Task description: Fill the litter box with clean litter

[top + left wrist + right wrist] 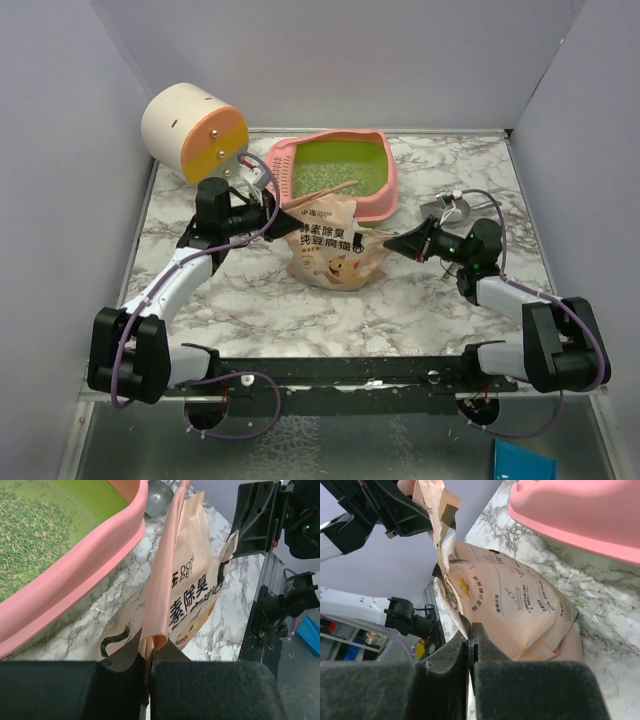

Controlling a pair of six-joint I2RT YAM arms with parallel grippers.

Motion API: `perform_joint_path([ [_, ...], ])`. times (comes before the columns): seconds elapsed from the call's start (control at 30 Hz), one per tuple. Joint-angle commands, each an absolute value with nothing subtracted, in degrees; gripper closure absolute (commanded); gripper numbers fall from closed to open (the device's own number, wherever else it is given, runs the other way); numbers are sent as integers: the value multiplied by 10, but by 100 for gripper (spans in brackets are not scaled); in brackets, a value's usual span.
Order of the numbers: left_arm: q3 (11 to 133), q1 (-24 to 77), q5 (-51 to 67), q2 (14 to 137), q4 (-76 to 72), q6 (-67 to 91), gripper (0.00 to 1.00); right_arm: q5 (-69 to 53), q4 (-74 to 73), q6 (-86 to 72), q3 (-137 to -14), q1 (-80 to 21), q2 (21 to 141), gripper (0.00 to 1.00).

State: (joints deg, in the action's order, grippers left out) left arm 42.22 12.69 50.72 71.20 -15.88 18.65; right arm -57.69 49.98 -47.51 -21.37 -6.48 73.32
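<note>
**Pouch Held Between Both Arms, In Front of the Litter Box**

A beige printed pouch (pixel 335 245) stood on the marbled surface (pixel 250 300), directly in front of the litter box (pixel 385 195) and blocking its near rim. The left gripper (pixel 149 652) had its jaws closed on the pouch's upper left edge. The right gripper (pixel 470 635) had its jaws pinched on the pouch's right corner. A cream-and-orange cylinder (pixel 195 130) lay tilted at the rear left, just beside the box's slotted end. A grey scoop (pixel 440 208) lay to the right of the box, near the right arm.

The litter box sat at the rear centre of the surface. It had a pink outer rim and a lime-green basin. The clean litter (pixel 335 172) formed a thin, uneven layer of pale granules over the basin floor.

Grey walls enclosed the surface at left, rear and right. Bare marble lay in front of the pouch and toward both front corners.
</note>
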Motion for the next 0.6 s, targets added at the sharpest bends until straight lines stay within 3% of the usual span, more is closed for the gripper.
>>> perform_joint_path([
  [0.0,494,110,531,734,11,117,100,-591,437,-520,-231,-61,733,99],
  [0.4,557,107,483,737,289,38,100,-633,225,-467,-266,-61,694,99],
  [0.57,567,109,428,728,337,29,100,-575,-25,-295,-320,-61,657,99],
])
